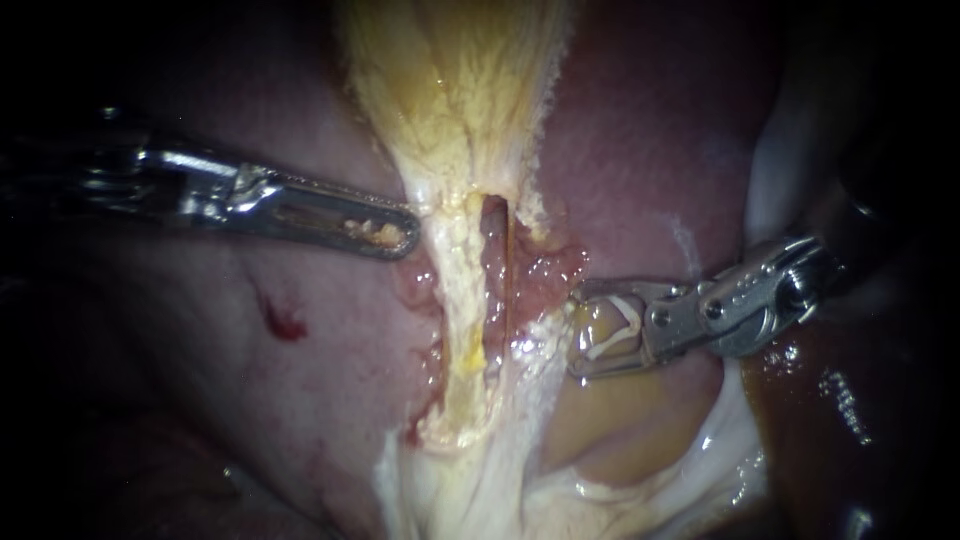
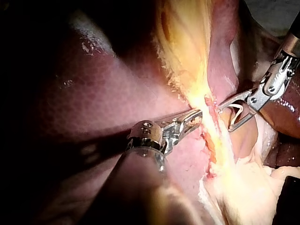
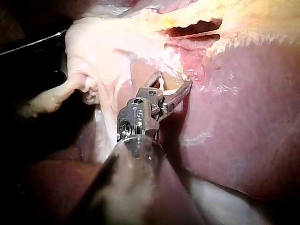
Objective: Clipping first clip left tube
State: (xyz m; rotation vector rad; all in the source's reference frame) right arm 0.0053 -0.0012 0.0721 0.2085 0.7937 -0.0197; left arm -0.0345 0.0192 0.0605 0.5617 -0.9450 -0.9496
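Observation:
The left tube (image 1: 460,300) is a thick pale yellow strand running down from fanned yellow tissue (image 1: 450,90). Just right of it, past a narrow slit, runs a thin reddish tube (image 1: 508,290). My left instrument (image 1: 405,238) lies level with its jaws together and its tip against the left tube's left edge (image 2: 197,117). My right instrument (image 1: 578,332) sits to the right of both tubes, clear of them. Its jaws stand wide apart with a white clip (image 1: 615,322) seated between them (image 2: 230,117) (image 3: 173,85).
Pink-purple liver (image 1: 660,150) surrounds the tubes, with a small blood spot (image 1: 283,322) on its left side. A tan bulge (image 1: 600,420) wrapped in white membrane (image 1: 730,440) lies under my right instrument. A glossy dark brown organ lobe lies at the far right.

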